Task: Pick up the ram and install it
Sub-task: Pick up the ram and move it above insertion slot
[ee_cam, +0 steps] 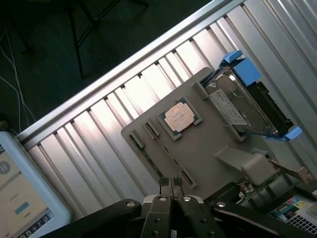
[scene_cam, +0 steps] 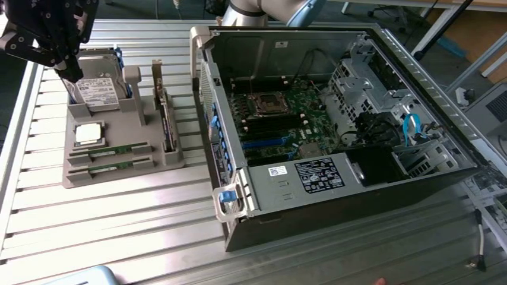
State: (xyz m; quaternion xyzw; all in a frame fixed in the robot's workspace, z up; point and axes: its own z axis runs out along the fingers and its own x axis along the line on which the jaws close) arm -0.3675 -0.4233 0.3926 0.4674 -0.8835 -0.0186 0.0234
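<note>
While the claw [scene_cam: 70,73] is hanging pinched shut and empty by the hard drive [scene_cam: 99,92], the ram [scene_cam: 108,151] is lying slotted in the grey holder [scene_cam: 119,127] on the tabletop [scene_cam: 119,225], below the claw, past the processor chip [scene_cam: 89,133].

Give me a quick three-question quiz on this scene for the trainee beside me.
1. Multiple choice: how many ram sticks lie in the grey holder? A) one B) two C) four
2. True or false: the gripper is closed on a ram stick.
3. Short answer: which part sits in the holder between the ram sticks and the hard drive?

Key
1. B, two, side by side in their slots.
2. False: it is shut but holds nothing, up by the hard drive.
3. The processor.
</note>
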